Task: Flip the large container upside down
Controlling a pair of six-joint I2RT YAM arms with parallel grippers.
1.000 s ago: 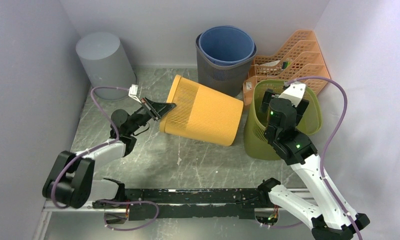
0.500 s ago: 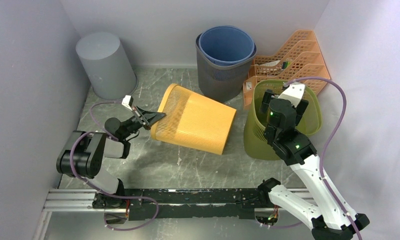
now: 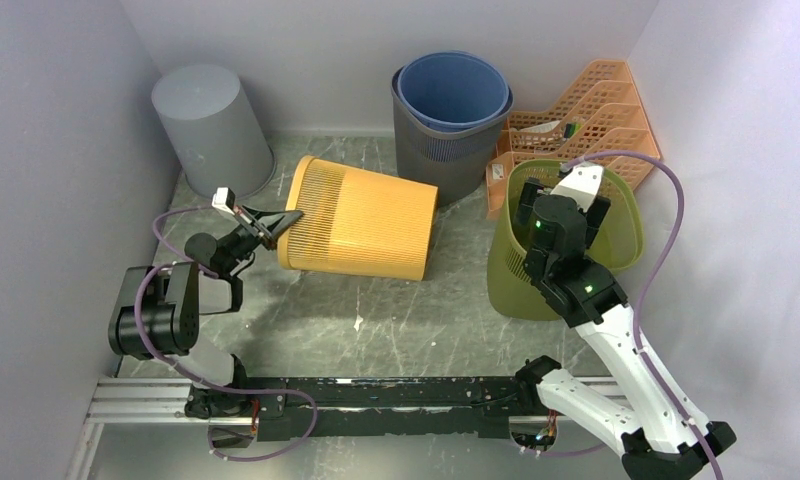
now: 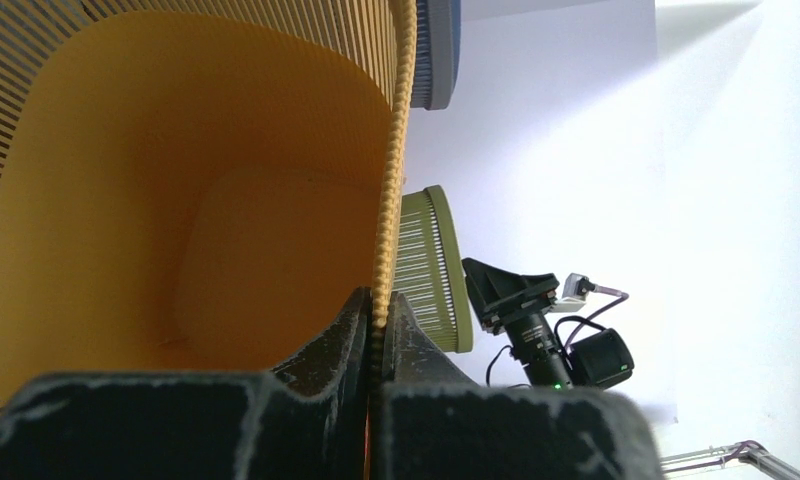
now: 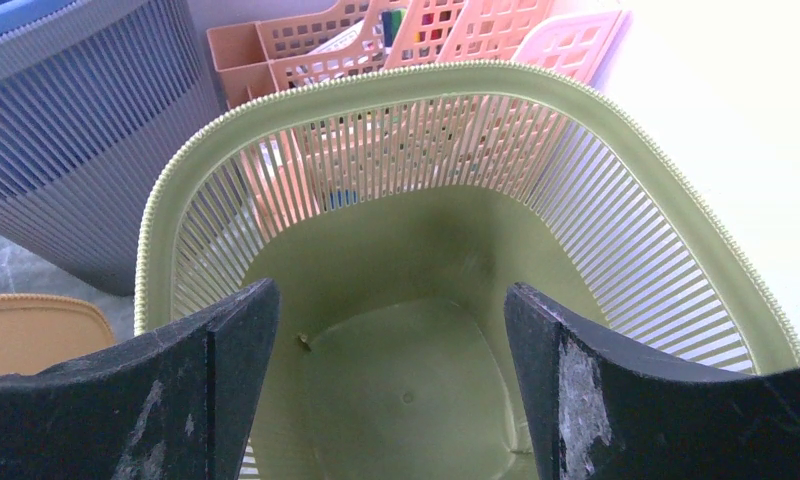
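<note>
**Dragged left, not yet flipped**

Grips the rim of the yellow container (image 3: 361, 232) with the left tool (image 3: 286, 218) pinched shut. Has hauled it leftward across the table (image 3: 376, 310), clear of the green bin (image 3: 628, 240); leaves it on its side, mouth left. Still needs tipping mouth-down. Holds the right tool (image 5: 391, 370) wide open, empty, over that bin.

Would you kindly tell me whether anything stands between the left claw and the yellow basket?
Nothing visible does: the left claw is shut on the rim of the yellow basket, one finger inside and one outside, with the basket lying on its side.
</note>
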